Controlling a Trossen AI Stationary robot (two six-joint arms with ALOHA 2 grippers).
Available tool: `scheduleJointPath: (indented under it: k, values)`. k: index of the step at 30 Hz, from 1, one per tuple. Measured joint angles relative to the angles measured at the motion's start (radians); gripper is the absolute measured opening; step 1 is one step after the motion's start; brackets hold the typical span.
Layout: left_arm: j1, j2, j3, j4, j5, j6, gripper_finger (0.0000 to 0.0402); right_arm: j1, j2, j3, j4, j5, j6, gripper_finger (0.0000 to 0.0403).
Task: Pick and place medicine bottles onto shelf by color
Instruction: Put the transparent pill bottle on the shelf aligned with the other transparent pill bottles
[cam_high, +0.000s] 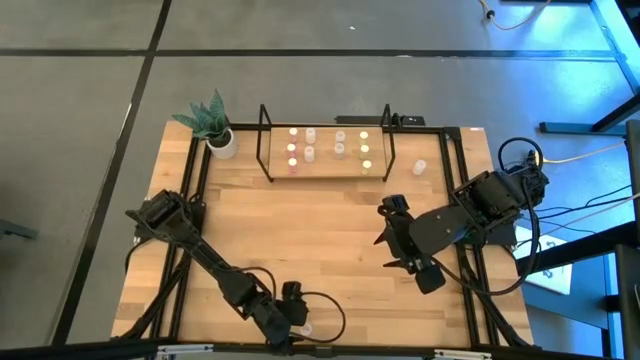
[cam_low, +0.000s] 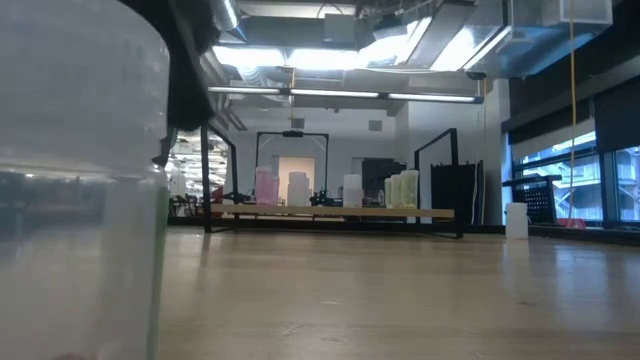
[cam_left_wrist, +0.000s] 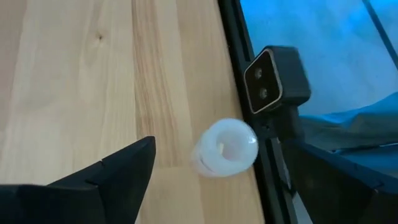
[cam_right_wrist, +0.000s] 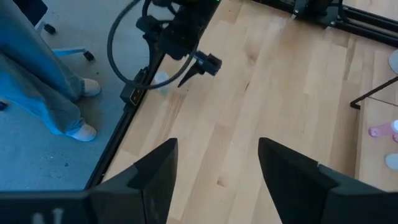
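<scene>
A: Where's the left gripper?

B: Bottom centre of the overhead frame, fingers spread, a white bottle standing free beside them at the table edge.

A: The right gripper?

B: Right of centre, released, empty. Other bottles stand on the shelf, upper centre.

Shelf sits at twelve o'clock with medicine bottles lined up on it. One stray bottle stands off at two. Left gripper down at six, right gripper at three.
</scene>
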Motion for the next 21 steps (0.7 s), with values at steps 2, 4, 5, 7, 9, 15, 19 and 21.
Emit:
scheduleJointPath:
  k: [2, 4, 5, 7, 9, 15, 19, 21]
  values:
    - [0.002, 0.012, 0.0, 0.005, 0.0, 0.0, 0.0346, 0.0, 0.0, 0.0, 0.004, 0.0, -0.001, 0.0224]
    - [0.004, 0.025, 0.0, 0.018, -0.003, 0.0, 0.0346, 0.0, 0.0, 0.0, 0.005, 0.001, 0.001, 0.0224]
    - [0.004, 0.03, 0.0, 0.02, -0.007, 0.0, 0.0346, 0.0, 0.0, 0.0, 0.005, 0.0, 0.0, 0.0224]
    - [0.005, 0.043, 0.0, 0.037, -0.015, 0.0, 0.0346, 0.0, 0.0, 0.0, 0.011, 0.0, -0.001, 0.0224]
    - [0.005, 0.053, 0.0, 0.049, -0.017, 0.0, 0.0346, 0.0, 0.0, 0.0, 0.011, 0.0, 0.001, 0.0224]
    - [0.005, 0.056, 0.0, 0.062, -0.02, 0.0, 0.0346, 0.0, 0.0, 0.0, 0.025, 0.0, 0.001, 0.0224]
    - [0.005, 0.056, 0.0, 0.058, -0.026, -0.001, 0.0346, 0.0, 0.0, 0.0, 0.039, 0.0, 0.0, 0.0224]
    - [0.005, 0.056, 0.0, 0.051, -0.048, -0.003, 0.0346, 0.0, 0.0, 0.0, 0.039, 0.0, 0.0, 0.0224]
